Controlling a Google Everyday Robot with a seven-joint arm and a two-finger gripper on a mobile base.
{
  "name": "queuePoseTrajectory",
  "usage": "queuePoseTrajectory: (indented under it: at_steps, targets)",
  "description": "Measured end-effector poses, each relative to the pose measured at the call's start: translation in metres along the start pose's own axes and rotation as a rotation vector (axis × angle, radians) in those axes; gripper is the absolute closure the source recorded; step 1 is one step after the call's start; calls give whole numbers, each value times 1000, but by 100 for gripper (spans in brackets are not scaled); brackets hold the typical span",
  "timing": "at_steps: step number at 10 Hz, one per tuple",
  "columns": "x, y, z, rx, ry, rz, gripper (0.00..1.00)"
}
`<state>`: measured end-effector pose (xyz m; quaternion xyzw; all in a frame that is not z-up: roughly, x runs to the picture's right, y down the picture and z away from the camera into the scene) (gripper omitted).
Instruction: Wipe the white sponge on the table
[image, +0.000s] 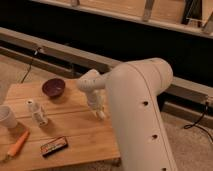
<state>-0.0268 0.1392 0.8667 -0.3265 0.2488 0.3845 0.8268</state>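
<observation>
The big white arm (142, 115) is filling the right half of the view, and its hand (99, 113) is reaching down to the table (75, 135) near the right edge of the wooden top. Right at the tip there is a small pale lump touching the planks, and that looks like the white sponge (101, 115), though the hand is covering much of it. I cannot tell whether the hand is clenched on it or merely pressing on top.

Risks from here, as I judge them. First, the edge: the hand is working close to the table's right side, so a stroke going outward could be carrying the sponge off the wood and onto the floor. Second, grip: if the sponge is only pinned rather than held, a sideways sweep could be leaving it behind, and the hand would be wiping bare wood.

A sweep heading left has company too. The dark bowl (53, 87) is sitting up-left of the hand, the two small white bottle-like pieces (37, 112) are standing further left, and the dark snack bar (54, 146) is lying near the front. The carrot (18, 144) and pale cup (6, 118) are well apart.
</observation>
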Motion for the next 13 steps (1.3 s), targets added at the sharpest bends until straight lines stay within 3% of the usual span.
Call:
queuePoseTrajectory:
  at_steps: [4, 7, 10, 13]
  targets:
    - [-36, 0, -8, 20, -15, -13, 100]
    - [-68, 19, -22, 11, -56, -40, 100]
    - [-79, 33, -23, -2, -57, -58, 98]
    - [-84, 46, -15, -28, -33, -44, 69]
